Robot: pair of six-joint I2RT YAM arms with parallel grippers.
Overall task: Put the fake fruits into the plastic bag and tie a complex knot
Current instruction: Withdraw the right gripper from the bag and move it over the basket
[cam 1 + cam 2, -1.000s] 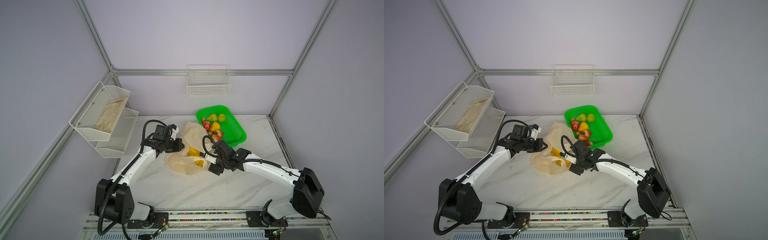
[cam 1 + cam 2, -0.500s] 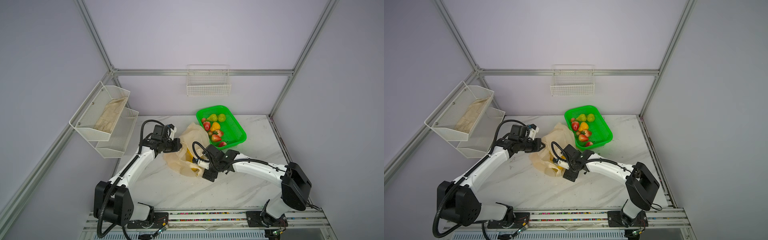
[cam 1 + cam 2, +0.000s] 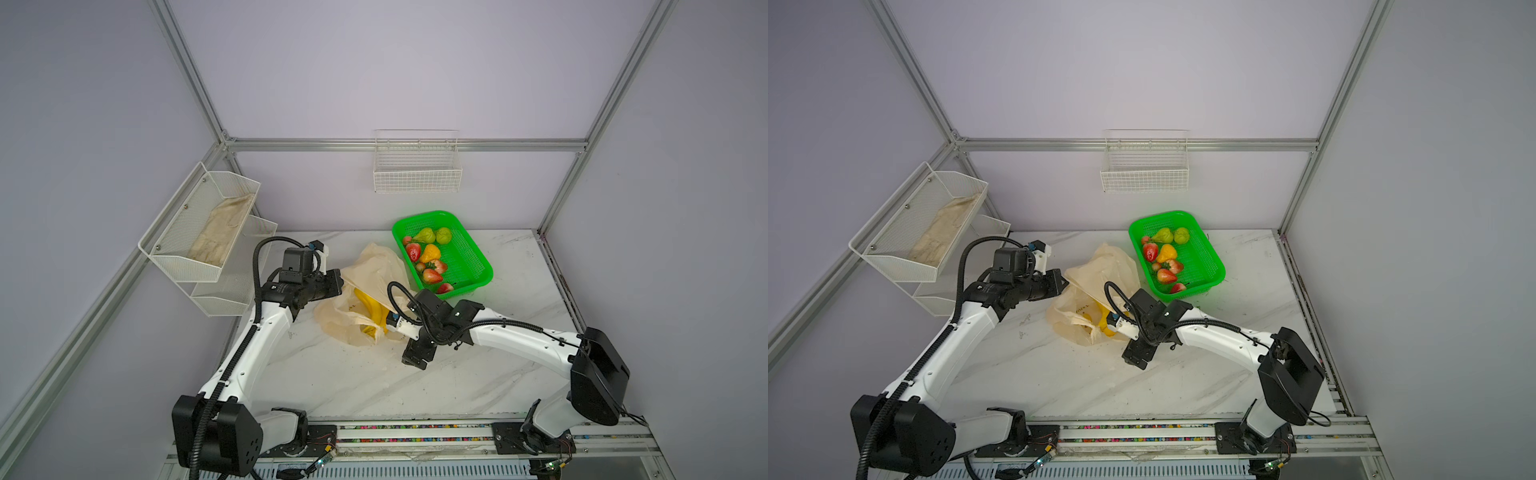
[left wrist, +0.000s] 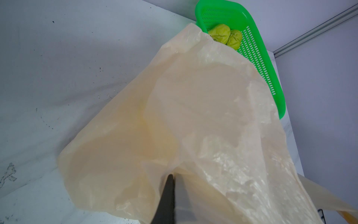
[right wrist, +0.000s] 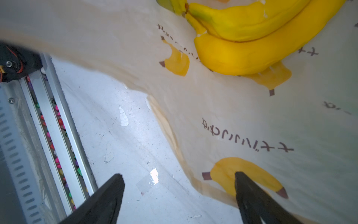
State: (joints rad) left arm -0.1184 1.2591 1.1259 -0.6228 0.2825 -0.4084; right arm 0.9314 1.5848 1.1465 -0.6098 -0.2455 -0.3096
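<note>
I'm holding the plastic bag (image 3: pixel 376 268) up with my left gripper (image 3: pixel 337 282) clamped on its rim. My right gripper (image 5: pixel 178 178) is hanging beside it, jaws apart. Only the banana bunch (image 3: pixel 370 309) is lying inside. The strawberries (image 3: pixel 413 251) and pears (image 3: pixel 424 235) are waiting in the green basket (image 3: pixel 487 277), and no tying is underway.

The bag (image 4: pixel 193 116) is thin see-through plastic, crinkly, with a soft sheen on the creases. The banana (image 5: pixel 242 48) is smooth glossy plastic, while the pears (image 4: pixel 220 35) look matt and wrinkly. The basket (image 4: pixel 257 58) is shiny slotted hard plastic. The table (image 5: pixel 126 135) has a polished marble look — scuffed and specked. The rail (image 5: pixel 64 116) is brushed metal, and the shelf (image 3: pixel 187 268) is white-coated metal mesh.
</note>
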